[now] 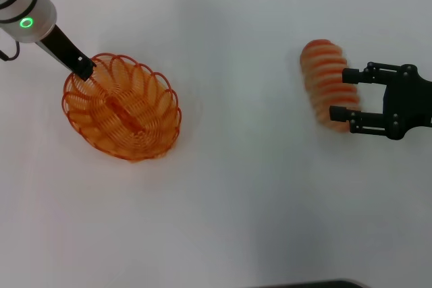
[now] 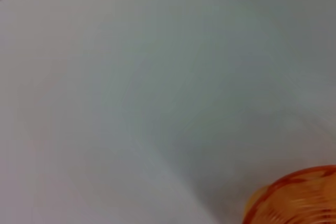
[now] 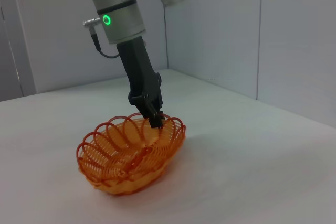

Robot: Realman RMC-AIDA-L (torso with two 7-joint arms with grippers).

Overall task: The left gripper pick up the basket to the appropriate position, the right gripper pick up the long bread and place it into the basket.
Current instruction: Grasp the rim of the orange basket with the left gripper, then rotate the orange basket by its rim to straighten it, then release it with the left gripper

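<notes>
Orange wire loops of the basket (image 1: 121,107) fill the middle part of the bench's left half, where the left gripper (image 1: 84,67) pinches the scalloped rim at the far-left side; in the right wrist view its fingers are pressed together on one loop. Whether the basket sits on the bench (image 1: 236,200) or is slightly tipped up, I cannot tell. Toward the right edge, the long bread (image 1: 327,82) lies on the bench, with the right gripper (image 1: 340,94) held above its right side, jaws spread and not yet closed. I judge the basket is gripped but the bread is neither lifted nor placed. It is pale tan with orange-brown crosswise ridges.
</notes>
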